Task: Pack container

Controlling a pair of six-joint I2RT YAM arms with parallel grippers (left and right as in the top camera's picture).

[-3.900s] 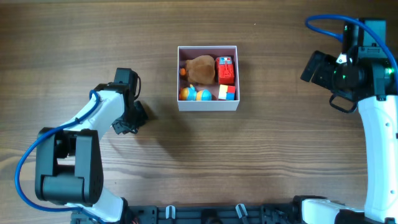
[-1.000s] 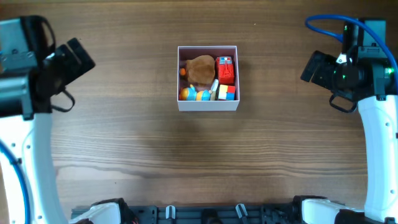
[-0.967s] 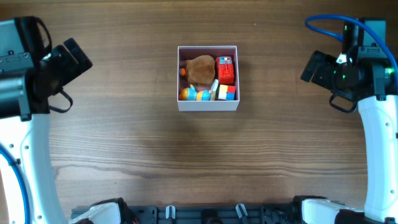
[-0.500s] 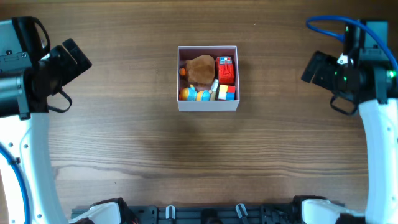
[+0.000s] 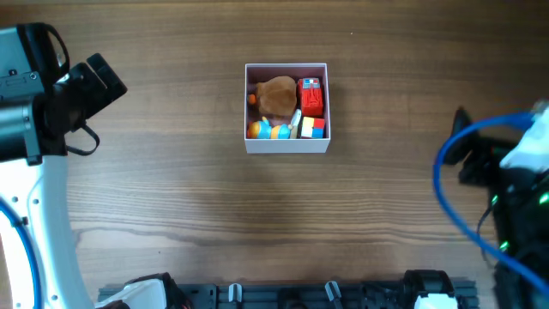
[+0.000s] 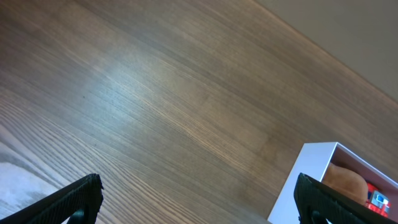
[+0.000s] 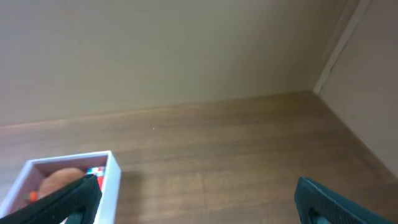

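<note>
The container (image 5: 287, 146), a square white box, stands on the wooden table at the back centre. Inside lie a brown plush (image 5: 277, 96), a red toy (image 5: 310, 97), a coloured cube (image 5: 315, 128) and blue and orange balls (image 5: 264, 130). My left gripper (image 6: 199, 193) hangs high over the table's left side, open and empty, and the container's corner (image 6: 292, 180) shows by its right finger. High at the table's right side, my right gripper (image 7: 196, 199) is also open and empty. It faces the beige wall, and the container is far off at the lower left of its view.
Bare wooden tabletop surrounds the container. A beige wall (image 7: 186, 50) rises behind the table's far edge. A blue cable (image 5: 446, 189) loops off the right arm over the front right of the table.
The right arm has swung from the right edge toward the front right corner and looks blurred. The left arm has risen, and the container has not moved.
</note>
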